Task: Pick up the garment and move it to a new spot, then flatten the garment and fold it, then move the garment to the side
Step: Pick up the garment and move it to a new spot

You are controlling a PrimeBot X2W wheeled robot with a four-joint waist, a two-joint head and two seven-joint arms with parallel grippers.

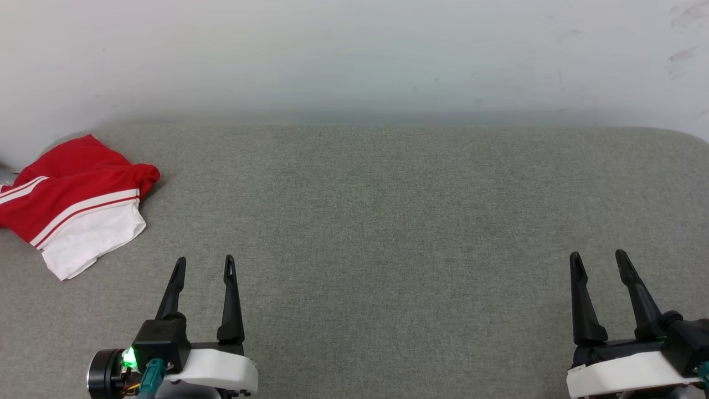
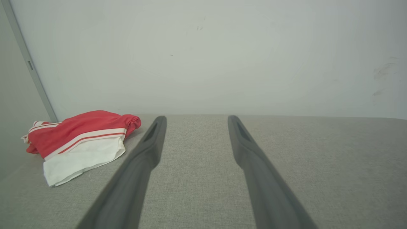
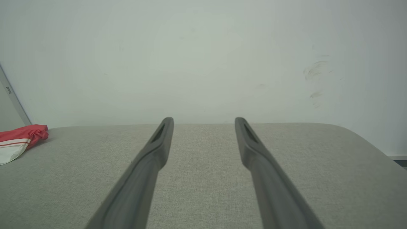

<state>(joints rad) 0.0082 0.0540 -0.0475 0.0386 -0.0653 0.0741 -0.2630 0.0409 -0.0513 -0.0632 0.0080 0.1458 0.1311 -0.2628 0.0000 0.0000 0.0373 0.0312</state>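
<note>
The garment (image 1: 77, 199) is a red jersey with a white sleeve and red-and-white stripe trim, lying in a folded bundle at the far left of the grey fabric surface (image 1: 388, 221). In the left wrist view the garment (image 2: 79, 143) lies left of the fingers, and the right wrist view catches the garment (image 3: 19, 140) at its left edge. My left gripper (image 1: 205, 263) stands open and empty at the lower left, a little right of and nearer than the garment. At the lower right my right gripper (image 1: 598, 257) is open too, far from the cloth.
A pale wall (image 1: 354, 55) rises behind the surface, with scuff marks at its upper right. The surface's back right corner is rounded (image 3: 359, 136). A grey vertical strip (image 2: 31, 66) runs down the wall at the far left.
</note>
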